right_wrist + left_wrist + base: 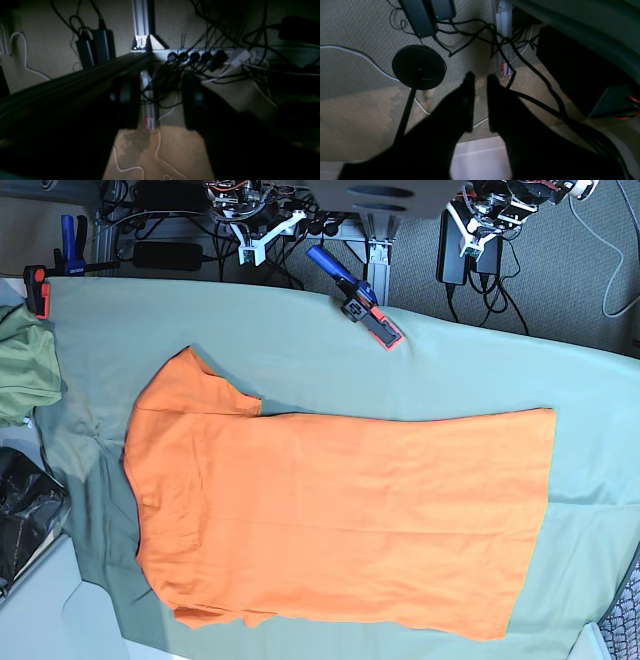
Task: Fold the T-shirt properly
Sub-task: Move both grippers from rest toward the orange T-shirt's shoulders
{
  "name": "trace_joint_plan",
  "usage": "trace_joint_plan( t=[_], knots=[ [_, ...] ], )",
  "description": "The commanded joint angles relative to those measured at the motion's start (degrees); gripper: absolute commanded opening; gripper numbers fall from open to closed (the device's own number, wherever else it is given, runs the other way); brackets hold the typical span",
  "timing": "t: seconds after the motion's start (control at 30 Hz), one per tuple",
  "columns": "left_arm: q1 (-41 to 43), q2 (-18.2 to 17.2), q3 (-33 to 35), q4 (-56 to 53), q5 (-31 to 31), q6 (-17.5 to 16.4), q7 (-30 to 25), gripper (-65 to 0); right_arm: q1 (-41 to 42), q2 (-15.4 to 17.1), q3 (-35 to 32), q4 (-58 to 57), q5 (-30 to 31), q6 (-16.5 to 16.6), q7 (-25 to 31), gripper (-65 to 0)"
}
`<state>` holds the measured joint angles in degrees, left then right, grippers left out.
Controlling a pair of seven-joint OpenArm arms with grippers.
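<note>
Sage-green cloth covers the surface (300, 330), reaching all its visible edges; next largest, the orange T-shirt (340, 520) lies spread across its middle and toward the near edge, sleeve jutting at the far left; a blue-and-black tool (357, 298) straddles the far edge; beyond that edge, left claw (480, 102) and right claw (161, 100) are both spread, pinching nothing
</note>
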<state>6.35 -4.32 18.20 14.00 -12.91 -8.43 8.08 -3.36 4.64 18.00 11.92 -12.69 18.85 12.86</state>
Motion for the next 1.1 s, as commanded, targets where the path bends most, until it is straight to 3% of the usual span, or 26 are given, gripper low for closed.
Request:
trace_joint_plan(
  t=[0.0,0.53,0.77,0.97,1.07],
  knots=[
    [0.3,-0.2,0.1,0.3,0.1,-0.4,-0.4,-52.4,-0.2,0.4,0.0,0.3,0.3,-5.0,0.9,-37.0],
    [0.3,-0.2,0.1,0.3,0.1,-0.4,-0.4,-52.4,-0.2,0.4,0.0,0.8,0.3,-5.0,0.9,-37.0],
    [0.3,-0.3,0.1,0.3,0.1,-0.5,0.2,-52.5,-0.2,0.4,0.0,1.0,6.3,-4.9,0.9,-37.0],
    [2.6,-2.3,0.1,4.0,0.1,-9.9,2.8,-52.5,-2.8,3.0,-1.1,3.4,2.4,-1.3,0.7,-37.0],
    [6.6,-4.6,0.1,9.7,0.1,-10.5,0.1,-52.5,-7.1,5.4,-3.8,7.2,0.0,-0.3,0.7,-37.0]
  ],
)
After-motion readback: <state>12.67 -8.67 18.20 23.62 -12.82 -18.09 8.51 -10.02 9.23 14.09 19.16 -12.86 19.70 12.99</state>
